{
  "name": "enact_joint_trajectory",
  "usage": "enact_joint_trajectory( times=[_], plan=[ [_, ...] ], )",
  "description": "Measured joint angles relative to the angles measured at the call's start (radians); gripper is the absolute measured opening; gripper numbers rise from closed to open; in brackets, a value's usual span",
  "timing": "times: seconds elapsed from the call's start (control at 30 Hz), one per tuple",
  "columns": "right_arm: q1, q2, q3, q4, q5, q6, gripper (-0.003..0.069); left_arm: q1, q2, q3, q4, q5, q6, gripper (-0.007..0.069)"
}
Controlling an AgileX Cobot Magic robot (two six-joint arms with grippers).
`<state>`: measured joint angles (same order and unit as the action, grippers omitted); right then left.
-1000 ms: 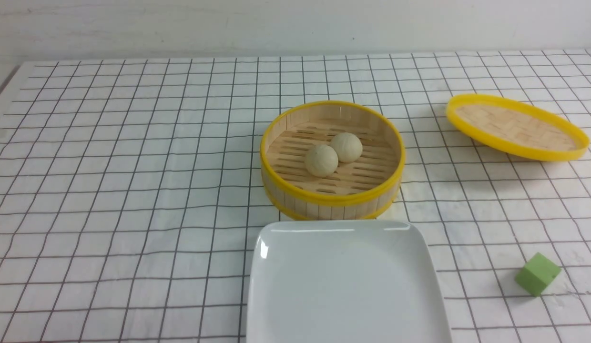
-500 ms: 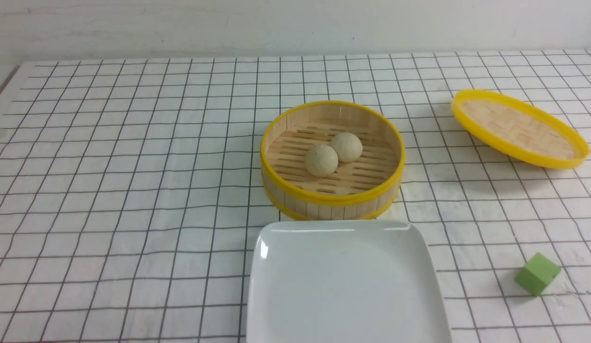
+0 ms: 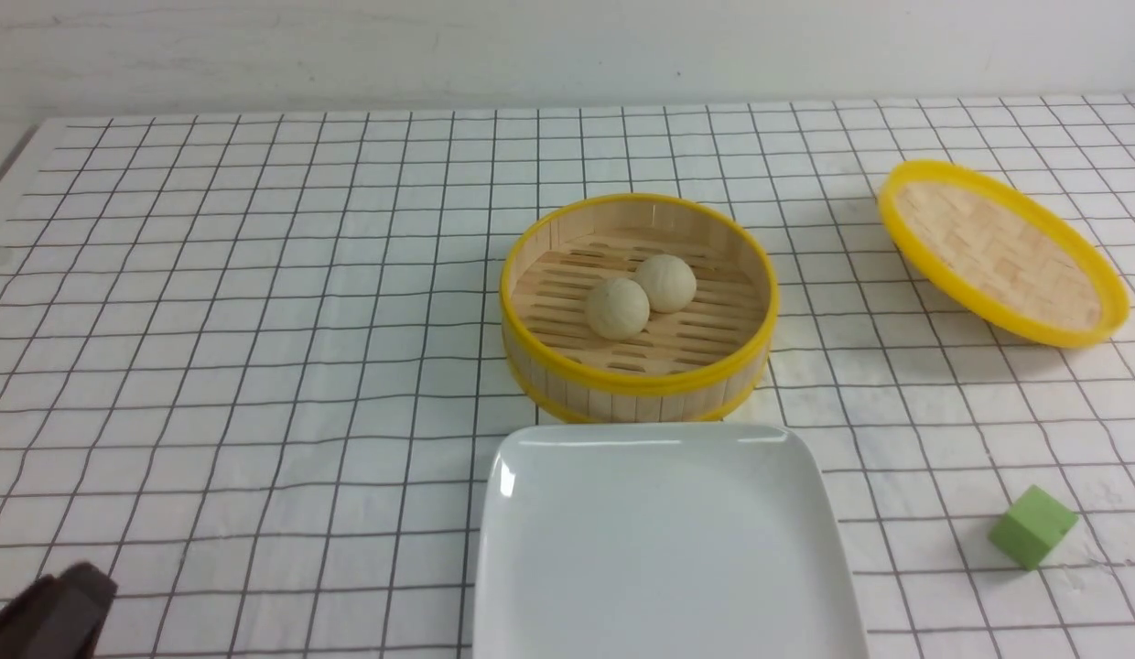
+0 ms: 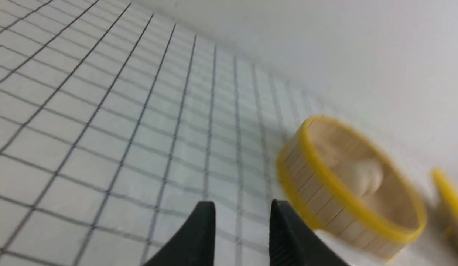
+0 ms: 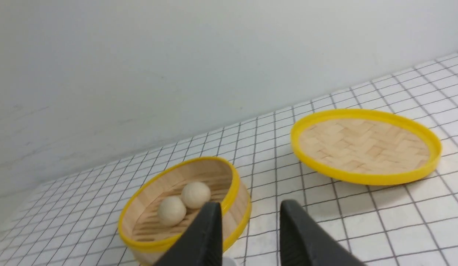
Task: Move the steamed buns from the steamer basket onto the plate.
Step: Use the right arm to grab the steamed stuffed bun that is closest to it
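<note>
Two steamed buns [image 3: 664, 282] touch inside steamer basket [image 3: 638, 384], plate [image 3: 664, 549] just in front of it. Left gripper [image 4: 242, 204], right gripper [image 5: 251, 204]: jaws apart, gripping nothing.

The right gripper's [image 5: 251, 207] two black fingers stand parted with nothing between them, over the checked cloth [image 5: 399, 210]. Beyond them to the left sits the steamer basket [image 5: 192, 159], with the steamed buns [image 5: 171, 210] touching each other on its slatted floor. To its right, apart from it, lies the yellow-rimmed woven lid [image 5: 365, 146]. A pale wall [image 5: 177, 74] rises at the far side.
</note>
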<state>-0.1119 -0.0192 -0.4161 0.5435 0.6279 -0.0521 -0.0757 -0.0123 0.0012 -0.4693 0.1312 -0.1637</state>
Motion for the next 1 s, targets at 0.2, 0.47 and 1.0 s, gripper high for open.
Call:
enact_joint_trajectory(
  times=[0.2,0.47,1.0],
  plan=[
    [0.0,0.0,0.0,0.238,0.042,-0.306,0.0242,0.0,0.0,-0.001,-0.304,-0.131,-0.036,0.0241],
    [0.0,0.117,-0.105,0.318,0.238,-0.461,0.0242,0.0,0.0,-0.223,-0.307,0.132,0.275,0.0241],
    [0.0,0.739,-0.583,0.357,0.419,-0.754,0.0242,0.0,0.285,-0.672,0.138,0.581,0.34,0.0241]
  ],
)
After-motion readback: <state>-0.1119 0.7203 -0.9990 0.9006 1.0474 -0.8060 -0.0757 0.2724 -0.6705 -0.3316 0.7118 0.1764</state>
